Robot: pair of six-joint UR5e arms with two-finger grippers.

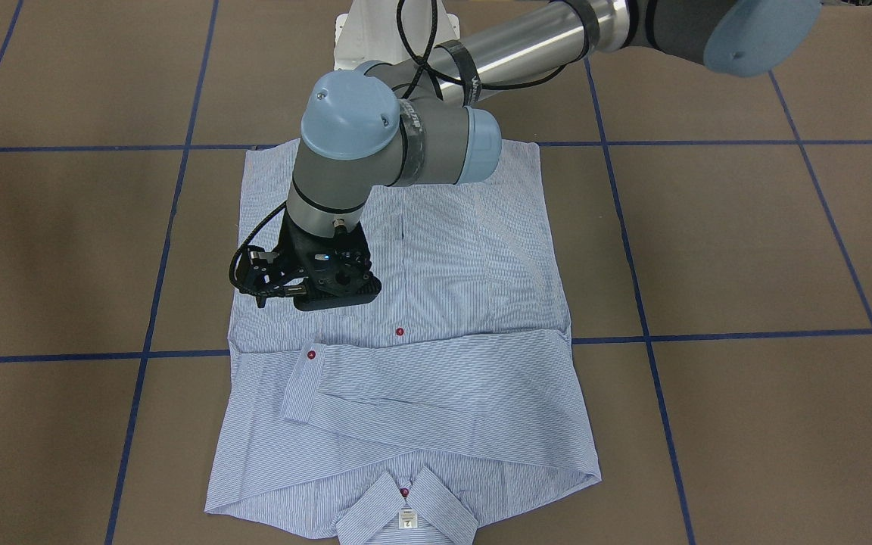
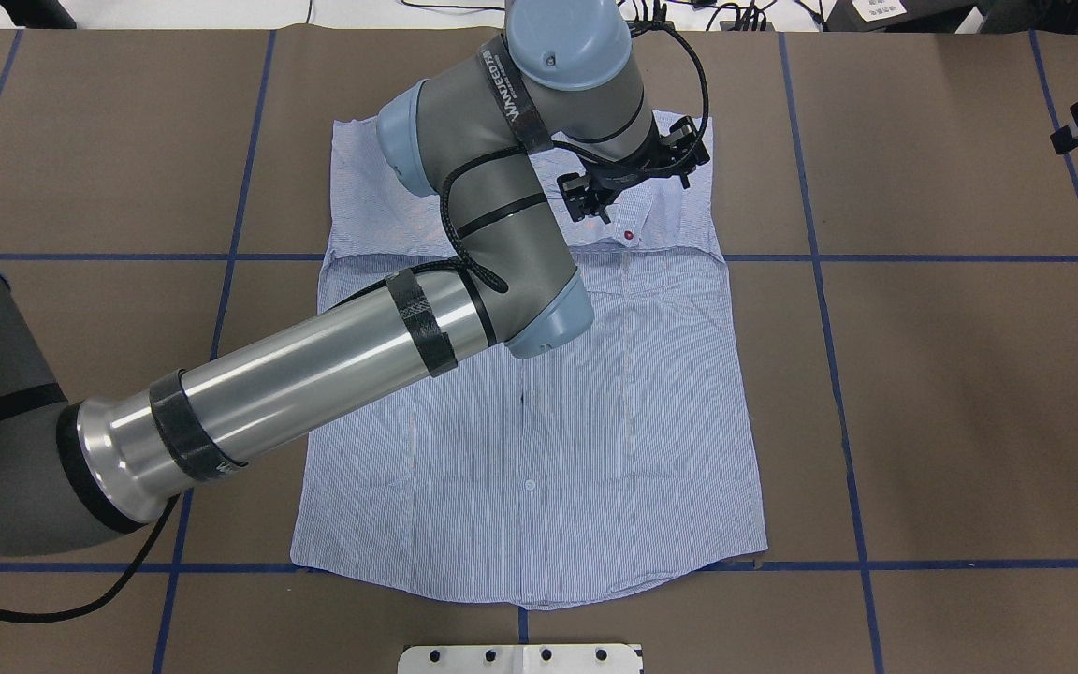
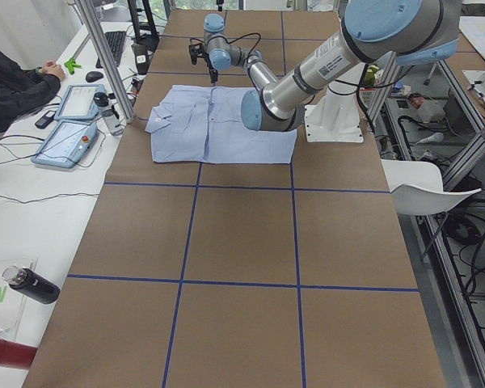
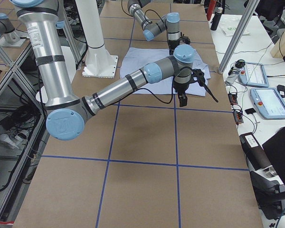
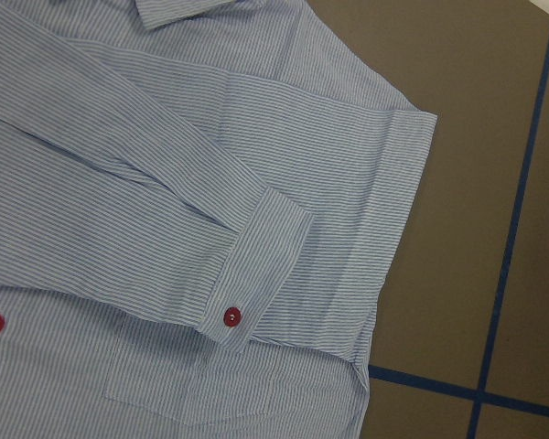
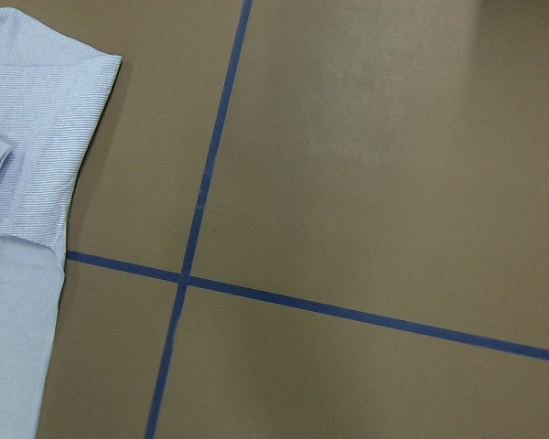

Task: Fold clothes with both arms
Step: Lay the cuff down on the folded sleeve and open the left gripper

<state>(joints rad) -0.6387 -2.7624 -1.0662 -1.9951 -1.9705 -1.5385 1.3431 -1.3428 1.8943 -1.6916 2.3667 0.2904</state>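
The striped shirt (image 1: 436,250) lies flat, front up, on the brown table, collar (image 1: 406,511) and white label on the side away from the robot. A sleeve is folded across the chest, its cuff (image 1: 303,386) with a dark red button (image 5: 232,316). My left gripper (image 1: 307,284) hovers well above the chest beside that cuff; it also shows in the overhead view (image 2: 633,178). Its fingers stand open, and nothing hangs from it. My right gripper (image 4: 183,99) hangs above bare table beside the shirt's shoulder edge (image 6: 64,119); it is open.
The table (image 2: 951,393) is brown with a blue tape grid (image 6: 348,311). The white pedestal base (image 2: 520,658) stands at the robot's edge. An operator (image 3: 12,77), tablets (image 3: 65,137) and a metal post (image 3: 105,65) line the far side.
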